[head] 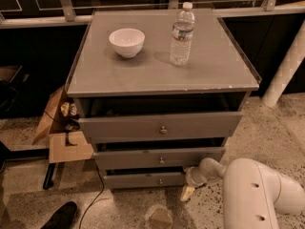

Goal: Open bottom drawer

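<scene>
We see a speckled beige stone floor (271, 128) in warm light. At twelve o'clock a pale metal window rail (38, 22) crosses dark glass. At three stands a white quilted post (286, 70), and at nine lies an open brown cardboard box (62, 140). The gripper (187, 191) hangs at five o'clock, low beside the grey cabinet (143, 73).
</scene>
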Action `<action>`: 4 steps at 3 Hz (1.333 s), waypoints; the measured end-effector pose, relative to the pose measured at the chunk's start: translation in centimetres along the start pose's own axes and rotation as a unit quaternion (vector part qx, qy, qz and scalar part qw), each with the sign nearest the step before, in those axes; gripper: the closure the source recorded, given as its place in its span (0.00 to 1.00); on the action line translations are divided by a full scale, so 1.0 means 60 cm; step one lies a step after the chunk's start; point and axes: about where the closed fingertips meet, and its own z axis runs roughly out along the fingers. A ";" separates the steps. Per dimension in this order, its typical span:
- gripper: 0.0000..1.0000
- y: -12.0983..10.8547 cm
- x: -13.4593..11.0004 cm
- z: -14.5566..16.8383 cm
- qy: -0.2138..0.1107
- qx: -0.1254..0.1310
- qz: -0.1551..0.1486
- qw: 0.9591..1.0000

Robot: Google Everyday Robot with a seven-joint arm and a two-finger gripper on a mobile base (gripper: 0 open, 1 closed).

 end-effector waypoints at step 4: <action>0.00 0.029 0.019 -0.009 0.011 -0.072 0.047 0.996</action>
